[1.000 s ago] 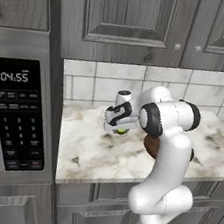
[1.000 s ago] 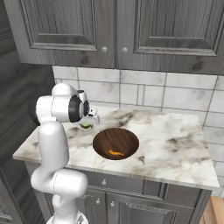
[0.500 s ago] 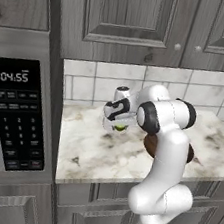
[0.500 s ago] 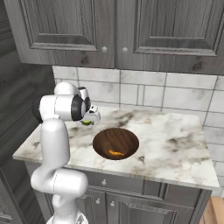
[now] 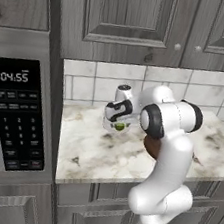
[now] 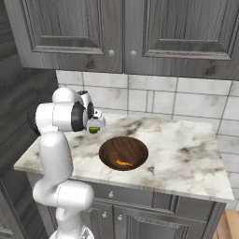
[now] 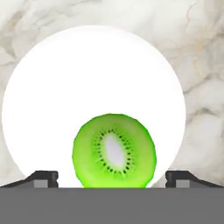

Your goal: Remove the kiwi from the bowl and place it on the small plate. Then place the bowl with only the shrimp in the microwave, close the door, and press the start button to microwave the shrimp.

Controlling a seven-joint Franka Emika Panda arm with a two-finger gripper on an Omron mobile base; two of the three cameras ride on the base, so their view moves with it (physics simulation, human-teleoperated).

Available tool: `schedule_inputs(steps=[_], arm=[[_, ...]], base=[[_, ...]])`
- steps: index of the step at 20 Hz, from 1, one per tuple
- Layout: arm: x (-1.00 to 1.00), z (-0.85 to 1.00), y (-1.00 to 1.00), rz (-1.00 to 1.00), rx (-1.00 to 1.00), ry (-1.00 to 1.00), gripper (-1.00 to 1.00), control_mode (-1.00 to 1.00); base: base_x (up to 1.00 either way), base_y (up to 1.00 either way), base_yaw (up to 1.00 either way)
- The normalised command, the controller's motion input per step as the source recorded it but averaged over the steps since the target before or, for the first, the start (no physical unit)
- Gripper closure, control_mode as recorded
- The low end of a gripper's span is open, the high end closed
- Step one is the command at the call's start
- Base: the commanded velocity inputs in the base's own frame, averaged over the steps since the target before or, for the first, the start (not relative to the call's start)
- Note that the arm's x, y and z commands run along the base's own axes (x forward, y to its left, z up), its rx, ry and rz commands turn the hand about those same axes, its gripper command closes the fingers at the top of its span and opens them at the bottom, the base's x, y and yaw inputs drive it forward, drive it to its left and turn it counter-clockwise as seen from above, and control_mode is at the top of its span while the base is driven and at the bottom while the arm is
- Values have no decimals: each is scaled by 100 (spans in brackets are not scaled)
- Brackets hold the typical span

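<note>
The kiwi (image 7: 113,151), a bright green slice, lies over the near part of the small plate (image 7: 87,74), a white disc on the marble counter. My gripper (image 7: 111,178) stands open around it, a gap showing between each fingertip (image 7: 43,177) and the fruit. From the base views the gripper (image 5: 119,126) (image 6: 94,129) hangs low over the counter with the kiwi (image 6: 94,130) at its tips. The dark wooden bowl (image 6: 123,153) sits to the right of it, holding the orange shrimp (image 6: 123,163). The microwave (image 5: 17,116) keypad is at the left; the door is mostly out of view.
Grey wall cabinets (image 5: 127,20) hang above the counter, with a tiled backsplash (image 6: 177,98) behind. The marble counter (image 6: 186,149) stretches to the right of the bowl. My own arm (image 5: 170,162) hides most of the bowl in the left base view.
The jaws have spread wide and let go of the kiwi. The hand has shifted slightly toward the backsplash. Bowl and shrimp have not moved.
</note>
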Motion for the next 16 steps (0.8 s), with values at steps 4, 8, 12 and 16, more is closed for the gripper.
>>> schedule_inputs(steps=[4, 8, 12, 16], arm=[[-94, 48, 0, -1, 0, -28, -100, -100], [-100, 12, -3, -6, 0, -23, -100, -100], [-100, 13, -19, -11, 0, -22, -100, -100], [-100, 40, -43, -18, -3, -18, -100, -100]], base=[[0, 0, 0], [0, 0, 0], [0, 0, 0], [0, 0, 0]])
